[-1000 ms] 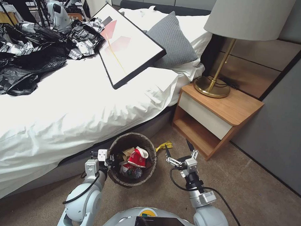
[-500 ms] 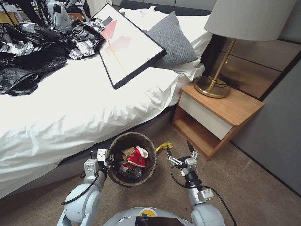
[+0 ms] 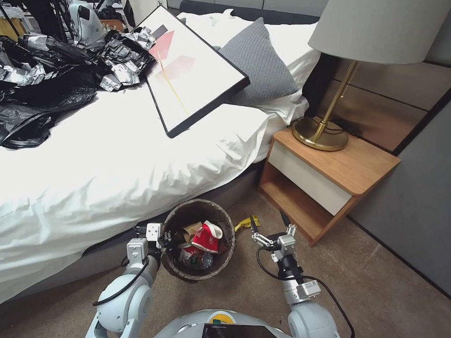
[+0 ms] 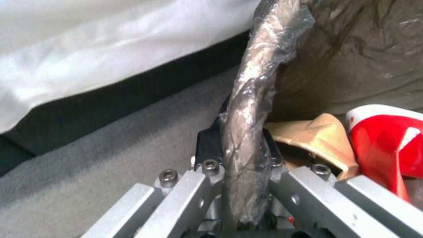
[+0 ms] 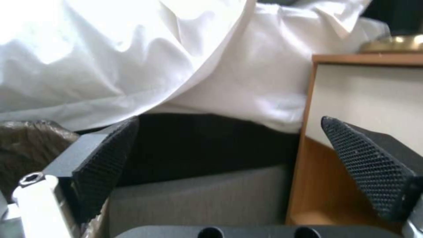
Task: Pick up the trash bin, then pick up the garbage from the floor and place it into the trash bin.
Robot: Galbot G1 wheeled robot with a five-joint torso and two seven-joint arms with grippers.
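Brown bag rim of the trash bin (image 3: 200,206) sits pinched in the left gripper (image 3: 165,237). The right gripper (image 3: 269,221) hangs spread wide, near what looks like a yellow wrapper (image 3: 246,222).

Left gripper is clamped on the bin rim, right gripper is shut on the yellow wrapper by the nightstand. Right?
Not quite. The right gripper is open and holds nothing, as the right wrist view shows; the yellow wrapper lies on the floor beyond it. The left gripper is clamped on the bin rim, as you said.
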